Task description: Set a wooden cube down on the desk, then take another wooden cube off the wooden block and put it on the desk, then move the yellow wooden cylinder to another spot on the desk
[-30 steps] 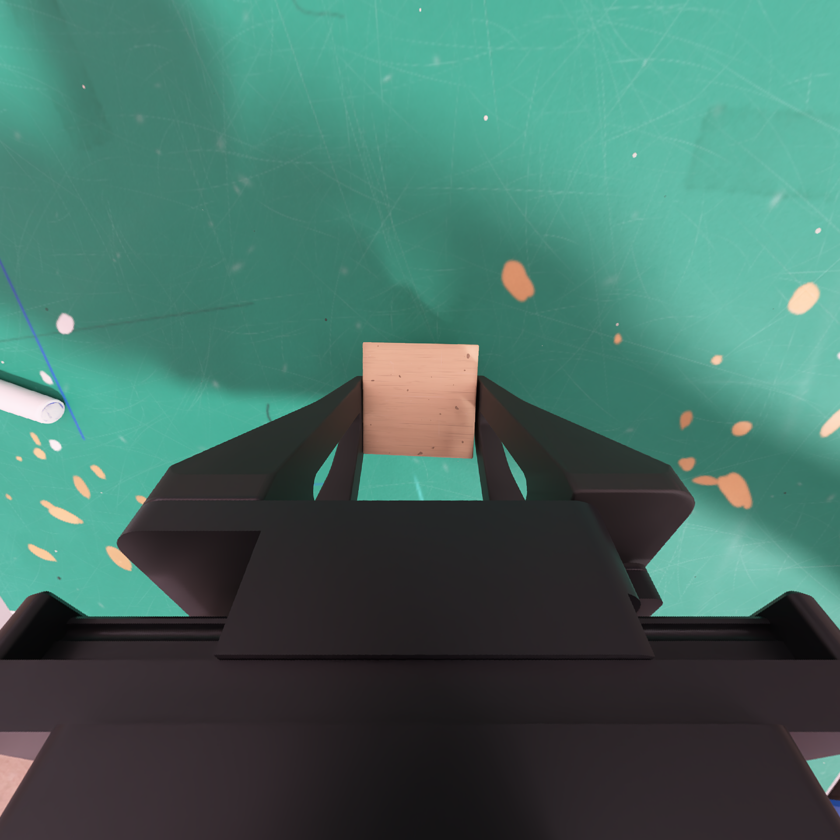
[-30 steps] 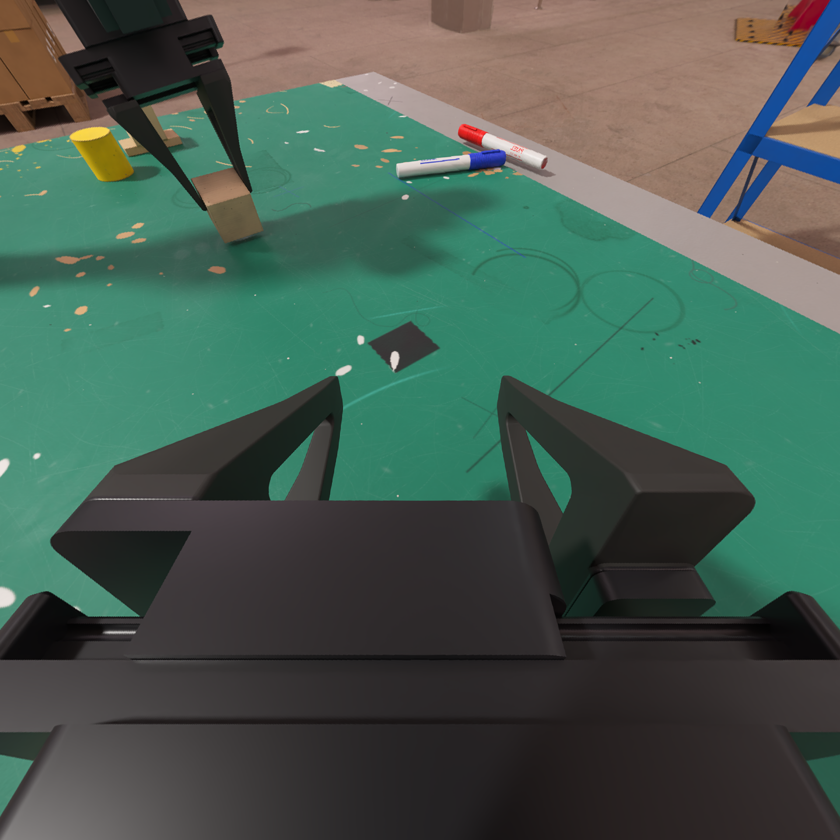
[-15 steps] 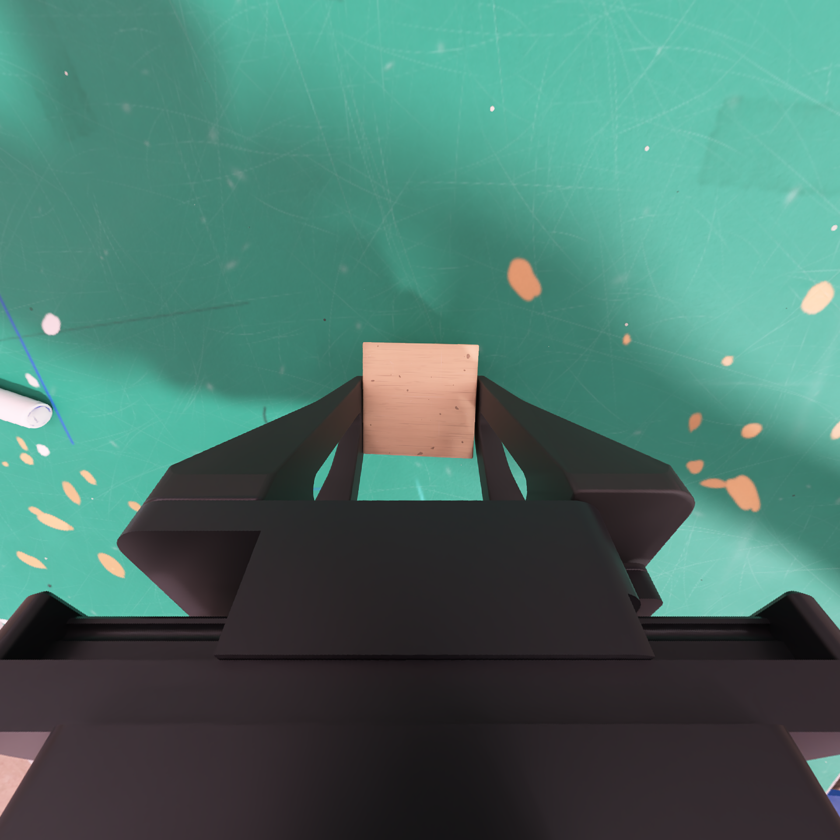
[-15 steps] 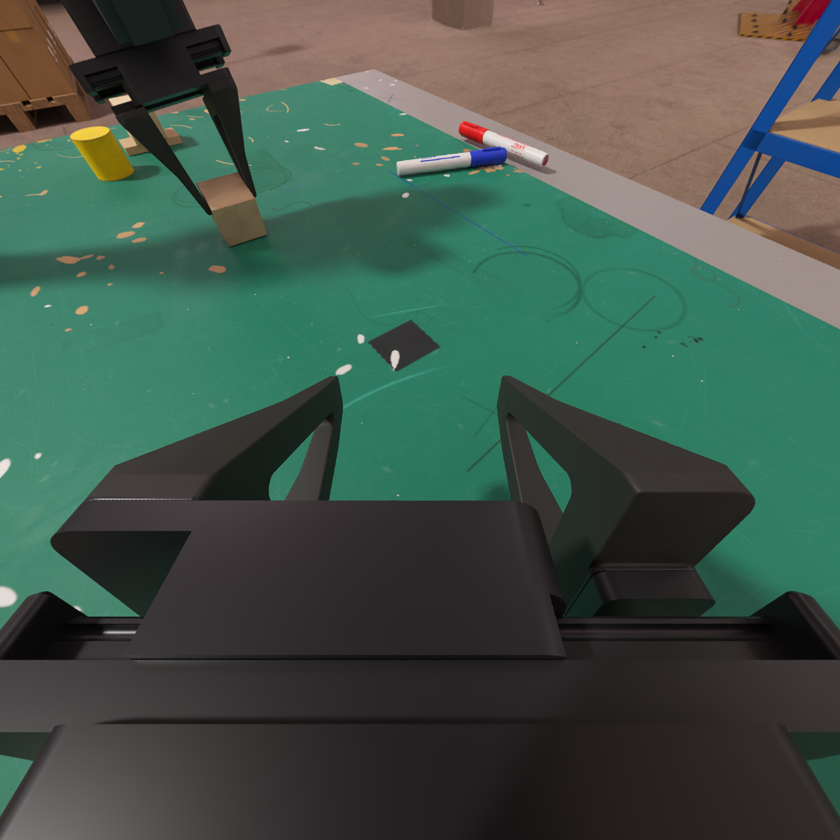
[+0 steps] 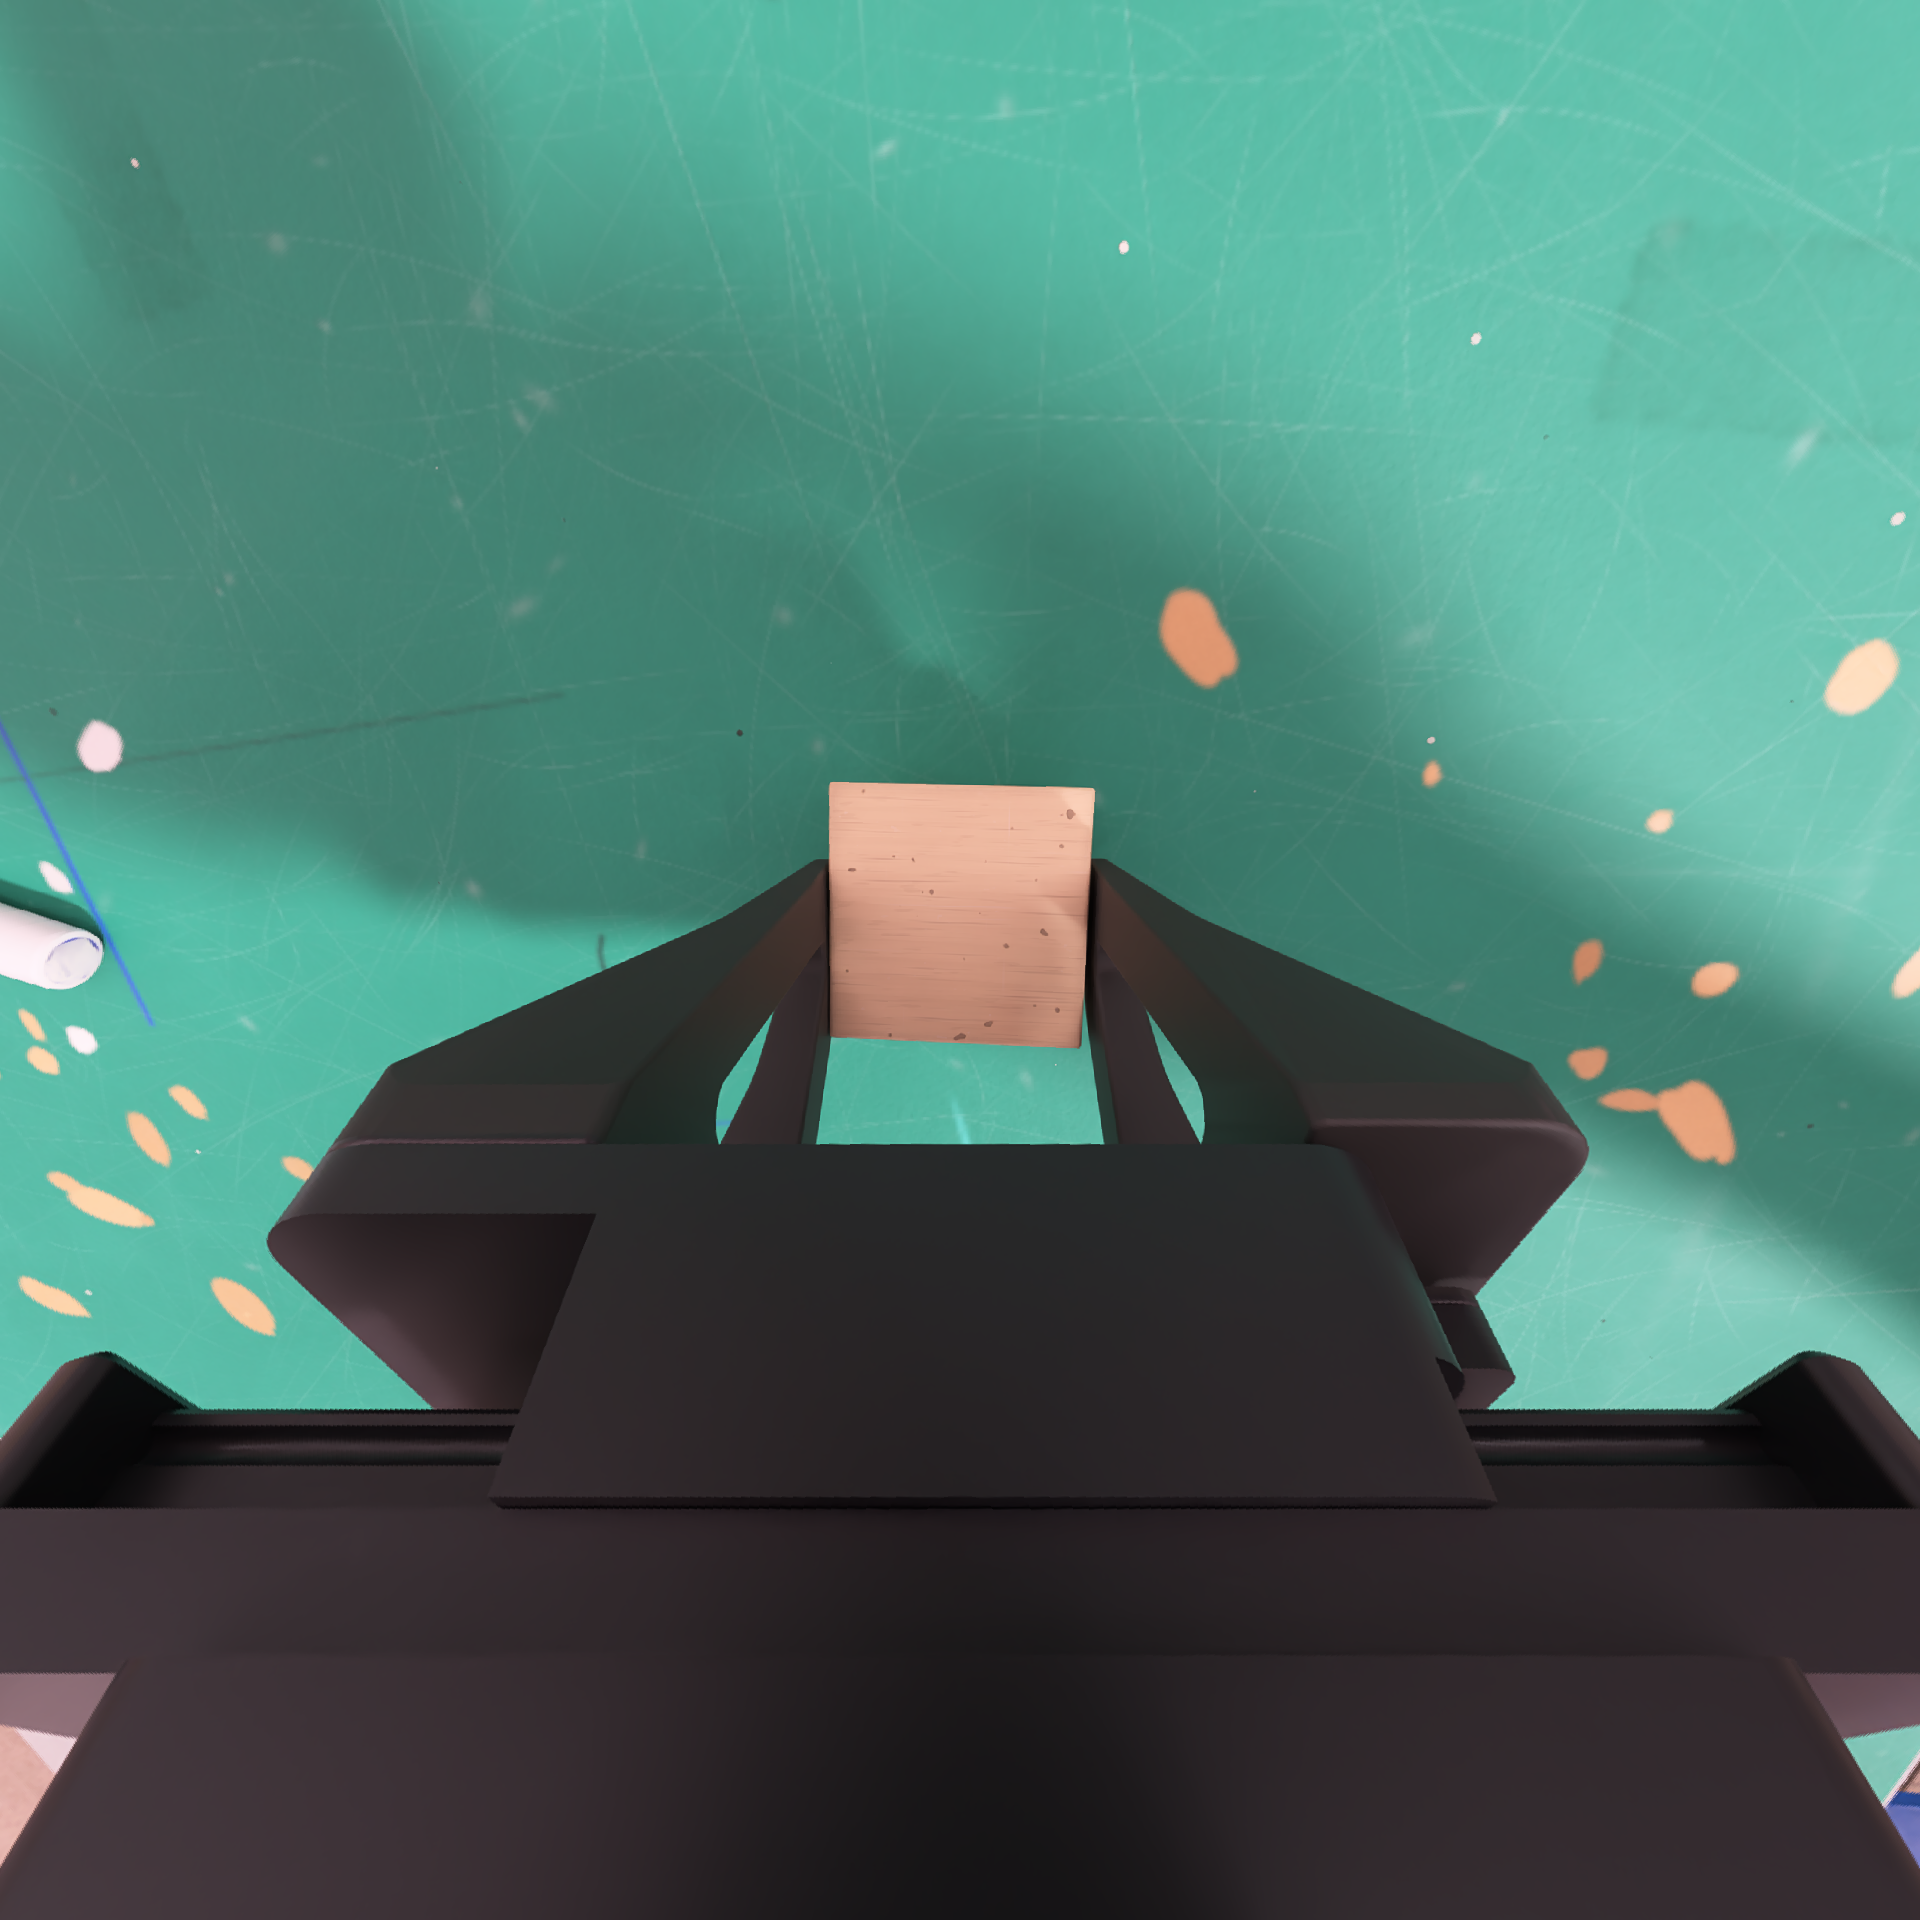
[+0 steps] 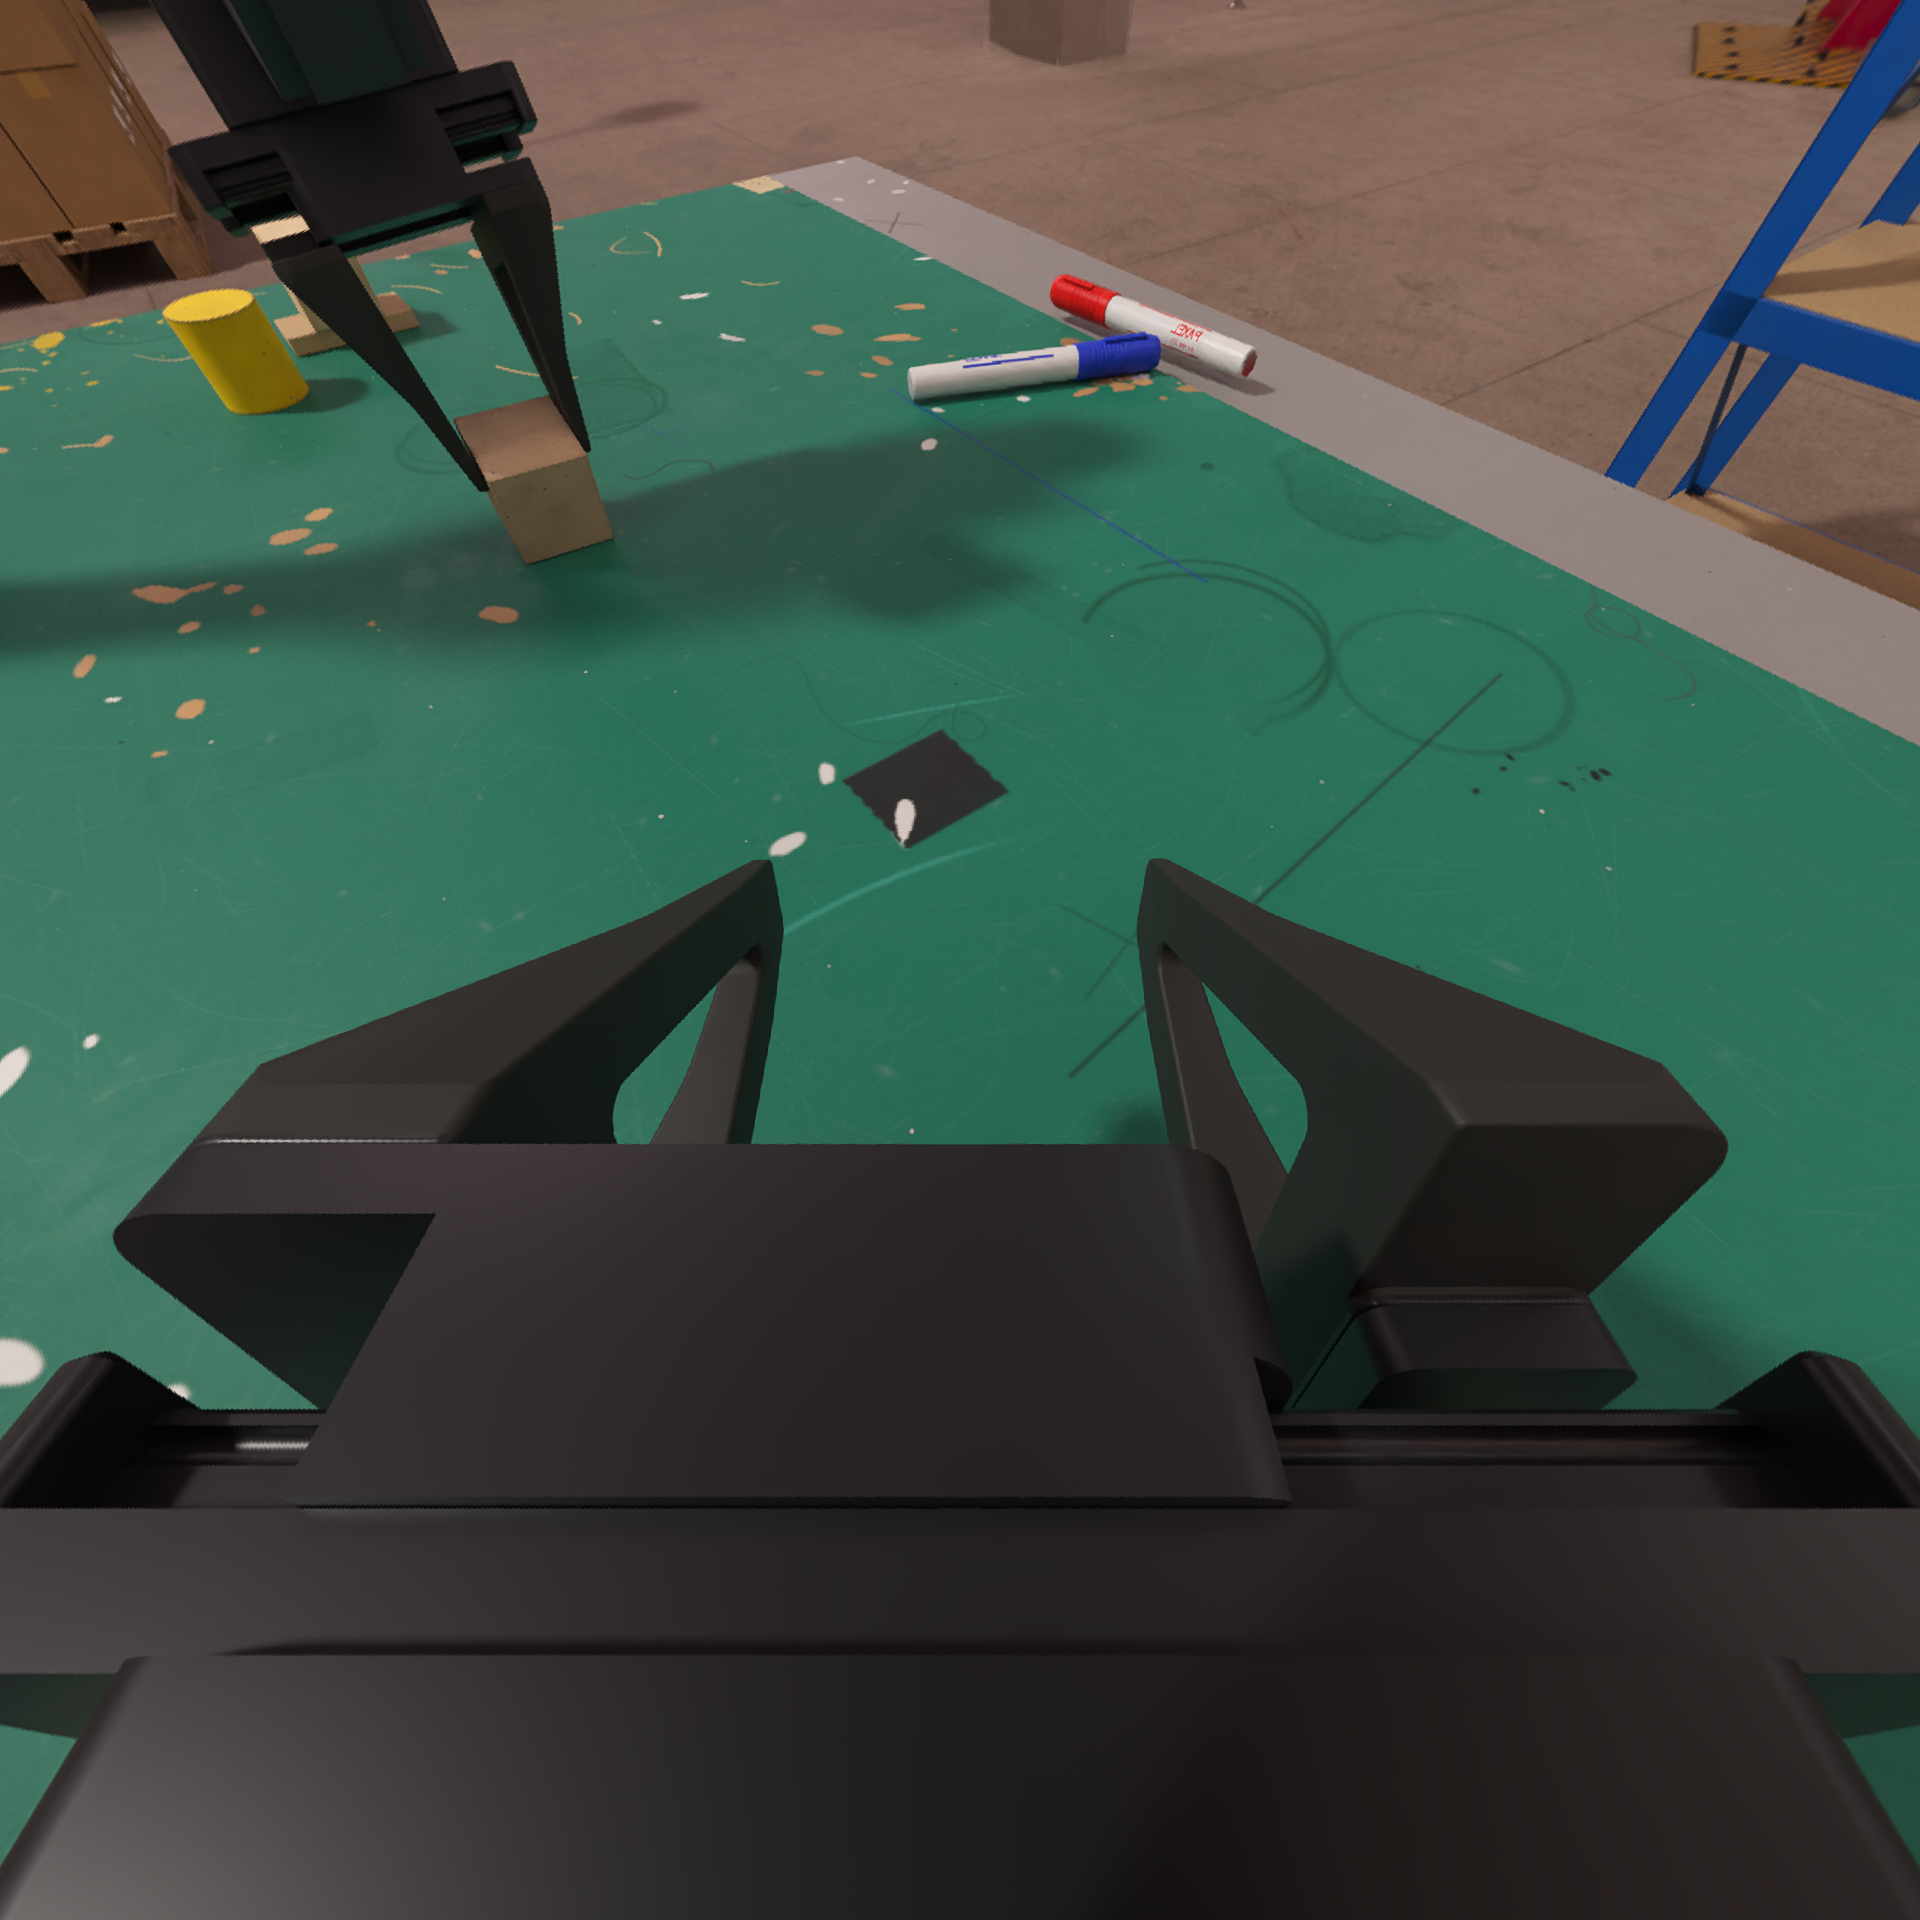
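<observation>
left tool (image 6: 525, 447): holds the pale wooden cube (image 6: 545, 488) between its fingers, far left over the green-topped bench (image 6: 1039, 644)
yellow wooden cylinder (image 6: 237, 351): on the bench, left of and beyond the cube
wooden block (image 6: 348, 317): just right of the cylinder, behind the left tool
two marker pens (image 6: 1091, 348): far right, near the bench edge
right tool (image 6: 961, 914): near side, well apart from the cube

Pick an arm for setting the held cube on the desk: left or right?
Left. The left gripper is shut on the wooden cube low over the desk. The right gripper is open, empty, well away from it.
</observation>
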Robot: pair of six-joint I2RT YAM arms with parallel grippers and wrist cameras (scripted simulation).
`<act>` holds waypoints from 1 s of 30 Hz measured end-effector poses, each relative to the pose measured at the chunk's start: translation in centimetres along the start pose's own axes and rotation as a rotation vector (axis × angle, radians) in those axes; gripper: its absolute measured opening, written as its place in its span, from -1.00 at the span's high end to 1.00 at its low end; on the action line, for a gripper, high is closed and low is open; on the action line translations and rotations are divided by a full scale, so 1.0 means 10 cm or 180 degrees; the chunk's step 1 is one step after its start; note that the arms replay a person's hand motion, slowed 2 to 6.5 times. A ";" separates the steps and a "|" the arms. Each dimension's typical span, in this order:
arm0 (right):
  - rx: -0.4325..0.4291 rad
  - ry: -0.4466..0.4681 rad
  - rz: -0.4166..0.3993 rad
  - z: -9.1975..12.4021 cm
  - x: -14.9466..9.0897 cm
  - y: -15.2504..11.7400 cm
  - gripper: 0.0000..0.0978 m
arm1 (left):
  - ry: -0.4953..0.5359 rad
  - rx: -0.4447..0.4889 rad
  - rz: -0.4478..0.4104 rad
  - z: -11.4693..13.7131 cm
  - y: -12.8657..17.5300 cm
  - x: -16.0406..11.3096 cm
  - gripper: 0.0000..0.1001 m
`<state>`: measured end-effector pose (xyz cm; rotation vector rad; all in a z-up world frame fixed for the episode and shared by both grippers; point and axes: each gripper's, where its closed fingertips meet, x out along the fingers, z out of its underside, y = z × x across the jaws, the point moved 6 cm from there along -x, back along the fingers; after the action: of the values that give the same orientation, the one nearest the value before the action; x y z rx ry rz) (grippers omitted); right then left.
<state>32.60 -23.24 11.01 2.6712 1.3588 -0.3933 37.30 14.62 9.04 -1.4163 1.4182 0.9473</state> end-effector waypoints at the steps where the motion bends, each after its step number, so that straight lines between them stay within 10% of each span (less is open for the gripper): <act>1: 0.0003 -0.0002 -0.0001 0.00 0.00 0.00 -0.20 | 0.0003 -0.0004 0.0006 0.00 0.00 0.00 0.21; 13: -0.0003 -0.0001 -0.0007 -0.01 0.01 0.00 -0.28 | 0.0027 -0.0055 0.0005 0.00 -0.01 0.00 0.16; 18: -0.0010 0.0023 0.0004 -0.02 0.01 0.01 -0.35 | 0.0065 -0.0093 -0.0100 -0.03 -0.04 -0.08 -0.68; 30: 0.0001 0.0091 0.0006 -0.05 -0.01 -0.01 -0.40 | 0.0531 -0.0468 -0.1003 0.02 -0.04 -1.16 -0.82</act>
<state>32.49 -23.15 11.56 2.6883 1.3639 -0.3562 37.13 18.43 20.03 -1.8019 1.2132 0.7561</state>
